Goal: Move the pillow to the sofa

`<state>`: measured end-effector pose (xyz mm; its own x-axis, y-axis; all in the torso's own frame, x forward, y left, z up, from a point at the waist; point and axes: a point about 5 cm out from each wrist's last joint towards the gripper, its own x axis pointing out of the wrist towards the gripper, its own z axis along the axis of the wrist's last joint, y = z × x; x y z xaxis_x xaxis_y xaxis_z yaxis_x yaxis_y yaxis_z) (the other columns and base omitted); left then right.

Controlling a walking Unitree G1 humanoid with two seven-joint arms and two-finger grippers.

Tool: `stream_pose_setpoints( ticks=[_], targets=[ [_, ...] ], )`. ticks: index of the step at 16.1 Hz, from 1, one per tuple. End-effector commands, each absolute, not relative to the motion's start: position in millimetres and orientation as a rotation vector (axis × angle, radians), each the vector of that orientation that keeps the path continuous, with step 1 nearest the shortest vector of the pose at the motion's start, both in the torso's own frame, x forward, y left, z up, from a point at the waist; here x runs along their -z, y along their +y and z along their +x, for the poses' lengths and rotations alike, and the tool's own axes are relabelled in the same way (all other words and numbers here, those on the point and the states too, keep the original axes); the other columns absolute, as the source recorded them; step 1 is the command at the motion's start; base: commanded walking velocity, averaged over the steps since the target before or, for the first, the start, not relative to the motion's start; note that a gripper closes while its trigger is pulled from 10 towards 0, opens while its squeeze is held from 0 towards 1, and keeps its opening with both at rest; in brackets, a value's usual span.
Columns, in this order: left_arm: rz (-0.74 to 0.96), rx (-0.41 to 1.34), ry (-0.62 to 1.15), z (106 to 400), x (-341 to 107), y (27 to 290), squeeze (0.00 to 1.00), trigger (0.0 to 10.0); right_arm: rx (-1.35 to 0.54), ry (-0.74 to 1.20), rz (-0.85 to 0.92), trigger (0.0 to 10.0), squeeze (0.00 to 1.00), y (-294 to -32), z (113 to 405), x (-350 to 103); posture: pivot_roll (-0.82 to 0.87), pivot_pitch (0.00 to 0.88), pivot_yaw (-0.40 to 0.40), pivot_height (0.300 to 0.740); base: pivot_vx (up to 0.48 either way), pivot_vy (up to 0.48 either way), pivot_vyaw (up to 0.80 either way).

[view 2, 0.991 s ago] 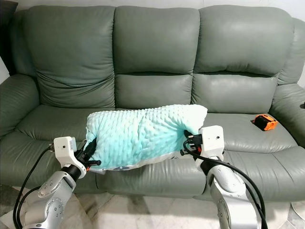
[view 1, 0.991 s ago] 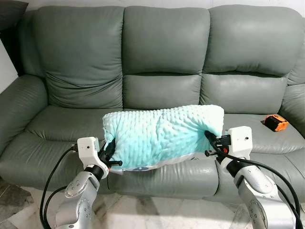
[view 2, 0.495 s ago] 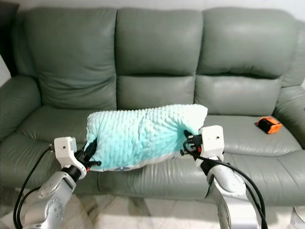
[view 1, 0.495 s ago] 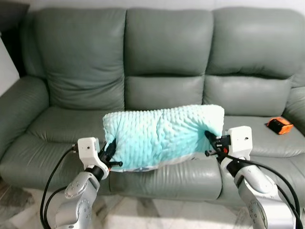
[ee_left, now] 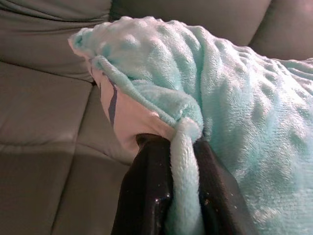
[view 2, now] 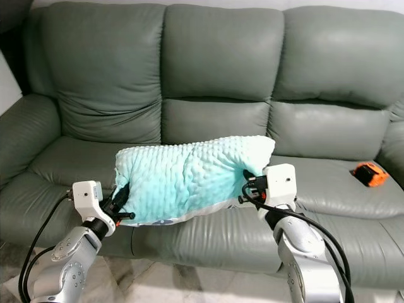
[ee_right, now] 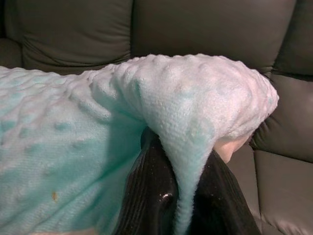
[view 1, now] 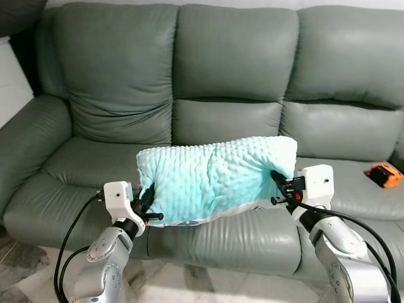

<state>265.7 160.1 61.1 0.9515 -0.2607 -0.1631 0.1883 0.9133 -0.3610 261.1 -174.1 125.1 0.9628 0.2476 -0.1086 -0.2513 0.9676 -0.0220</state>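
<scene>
Two grippers clamp pillow (view 1: 214,180) ends, above sofa (view 1: 233,82) seat

From my feed the only loose item around is a small orange and black gadget (view 1: 383,175) sitting way over on the right, can't really make out what it is from here. Down at the bottom I can see a pale marbled tile floor (view 1: 189,287) with grey veining. Over on the far left there's a strip of white wall (view 1: 14,79), and some dark thing (view 1: 19,12) up in the top left corner that I can't identify.
</scene>
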Motion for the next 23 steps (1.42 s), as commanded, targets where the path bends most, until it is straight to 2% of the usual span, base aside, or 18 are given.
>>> stream_pose_setpoints(
  ticks=[1, 14, 19, 23],
  targets=[
    [-0.345, 0.246, 0.201, 266, -64, 159, 0.0, 10.0, -0.258, 0.095, -0.037, 10.0, 0.0, -173, 262, -127, -0.2, 0.0, -0.003, 0.74, 0.247, 0.0, 0.0],
    [-0.348, 0.258, 0.21, 266, -63, 157, 0.0, 10.0, -0.256, 0.097, -0.034, 10.0, 0.0, -172, 262, -125, -0.2, 0.0, 0.0, 0.74, 0.258, 0.0, 0.0],
    [-0.327, 0.234, 0.22, 268, -61, 158, 0.0, 10.0, -0.26, 0.103, -0.033, 10.0, 0.0, -171, 262, -123, -0.19, 0.0, -0.001, 0.74, 0.0, 0.0, 0.0],
    [-0.204, 0.179, 0.224, 279, -57, 179, 0.0, 10.0, -0.261, 0.109, -0.026, 10.0, 0.0, -167, 269, -119, -0.18, 0.0, 0.003, 0.74, 0.0, 0.0, 0.0]
  ],
)
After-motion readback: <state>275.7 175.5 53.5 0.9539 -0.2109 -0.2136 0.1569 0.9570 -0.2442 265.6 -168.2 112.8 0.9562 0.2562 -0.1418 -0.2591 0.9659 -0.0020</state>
